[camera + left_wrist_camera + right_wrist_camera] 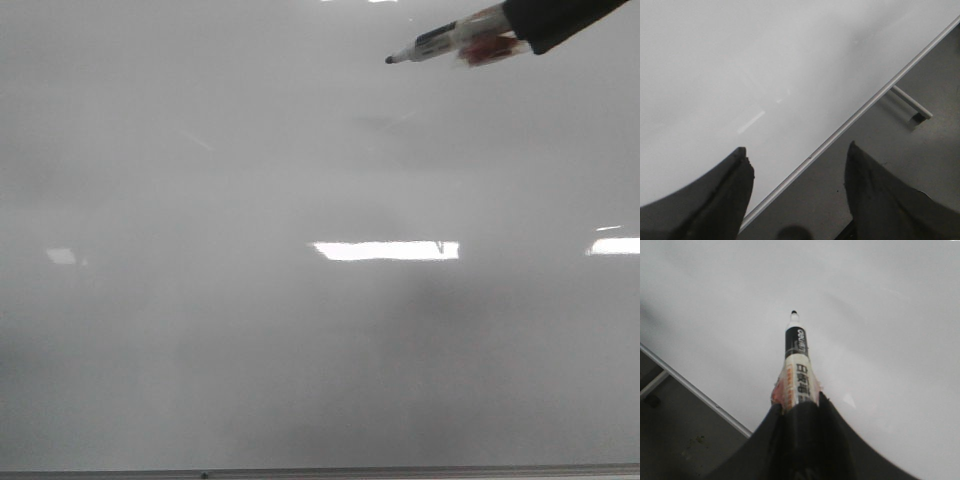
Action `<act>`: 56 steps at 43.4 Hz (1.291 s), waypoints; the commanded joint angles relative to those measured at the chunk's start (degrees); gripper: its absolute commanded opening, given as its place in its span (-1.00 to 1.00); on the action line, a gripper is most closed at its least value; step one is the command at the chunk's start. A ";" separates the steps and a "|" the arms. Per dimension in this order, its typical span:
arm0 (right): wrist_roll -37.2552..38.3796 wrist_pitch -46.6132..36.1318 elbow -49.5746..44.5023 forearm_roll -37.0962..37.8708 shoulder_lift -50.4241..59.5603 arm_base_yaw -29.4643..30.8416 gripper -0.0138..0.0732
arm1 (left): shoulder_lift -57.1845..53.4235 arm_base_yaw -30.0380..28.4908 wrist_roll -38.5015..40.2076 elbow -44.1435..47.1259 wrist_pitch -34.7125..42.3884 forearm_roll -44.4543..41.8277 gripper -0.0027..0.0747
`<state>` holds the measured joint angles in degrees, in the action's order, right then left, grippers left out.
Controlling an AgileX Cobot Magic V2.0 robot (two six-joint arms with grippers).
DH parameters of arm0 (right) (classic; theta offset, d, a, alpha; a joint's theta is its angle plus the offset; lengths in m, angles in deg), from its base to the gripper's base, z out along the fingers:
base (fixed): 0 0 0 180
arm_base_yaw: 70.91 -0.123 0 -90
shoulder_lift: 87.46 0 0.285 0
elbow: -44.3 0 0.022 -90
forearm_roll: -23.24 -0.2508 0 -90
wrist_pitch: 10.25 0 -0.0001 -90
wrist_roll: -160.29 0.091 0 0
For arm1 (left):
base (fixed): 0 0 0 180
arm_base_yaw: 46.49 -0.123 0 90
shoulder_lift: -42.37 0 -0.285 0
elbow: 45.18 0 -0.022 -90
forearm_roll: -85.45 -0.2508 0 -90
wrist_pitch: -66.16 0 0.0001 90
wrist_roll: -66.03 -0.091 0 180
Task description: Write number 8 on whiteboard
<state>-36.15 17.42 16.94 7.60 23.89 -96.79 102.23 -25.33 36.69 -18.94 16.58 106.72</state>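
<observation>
The whiteboard [250, 330] is a glossy pale grey board that fills the front view, with bright glare patches. No number 8 shows on it in any view. My right gripper [520, 30] reaches in from the upper right, shut on a black-tipped marker [440, 42] whose tip points left above the board. In the right wrist view the right gripper [799, 405] grips the marker [796, 360] over the whiteboard [880, 315]. My left gripper [797, 155] is open and empty over the whiteboard's [740, 60] frame edge.
The board's thin grey frame edge [320, 471] runs along the bottom of the front view. In the left wrist view a dark floor [930, 150] and a metal bar [910, 102] lie beyond the frame. The frame also shows in the right wrist view [695, 390].
</observation>
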 commanded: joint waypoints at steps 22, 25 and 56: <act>0.14 -10.36 13.00 -0.84 -15.60 0.29 -0.91 | -0.30 -0.22 0.49 -1.66 2.94 1.95 0.12; 0.09 -8.53 14.87 -0.84 -18.06 0.07 -0.91 | -0.30 -0.22 0.49 -1.66 2.94 1.95 0.12; -0.27 -5.42 11.09 0.75 -21.44 -2.61 -0.91 | -0.30 -0.22 0.49 -1.66 2.94 1.95 0.12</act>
<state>-36.50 18.15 25.78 9.20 1.53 -98.26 102.23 -25.33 36.69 -18.94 16.58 106.93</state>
